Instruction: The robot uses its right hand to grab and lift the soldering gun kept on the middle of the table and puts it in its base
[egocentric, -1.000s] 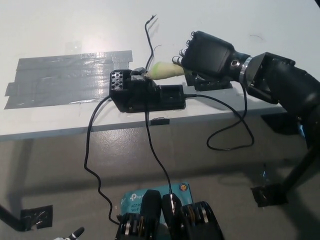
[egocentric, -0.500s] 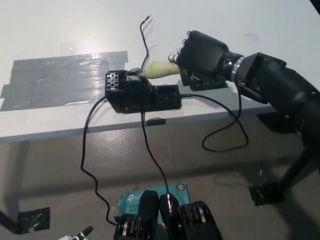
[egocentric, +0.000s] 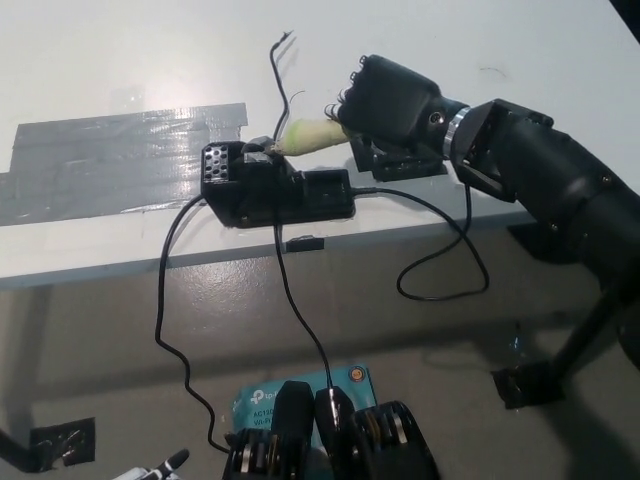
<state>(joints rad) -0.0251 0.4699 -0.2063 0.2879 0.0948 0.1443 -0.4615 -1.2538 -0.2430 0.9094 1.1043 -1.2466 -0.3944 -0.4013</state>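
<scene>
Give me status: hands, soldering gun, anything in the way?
Right hand shut on soldering gun, tip at the base. Left hand low, barely in view. Cables drape off the base.

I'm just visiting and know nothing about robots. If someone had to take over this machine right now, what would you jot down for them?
Right hand: shut on the soldering gun, gripping its pale handle.
Left hand: only a sliver shows at the bottom edge, resting; can't tell if open.
Soldering gun: tip end at the top of the black base near the table's front edge, beside the grey tape patch.
Done: gun grabbed and brought to the base.
Left: confirm it is seated in the base, then release and pull the right hand back. Mind the loose black cables.
</scene>
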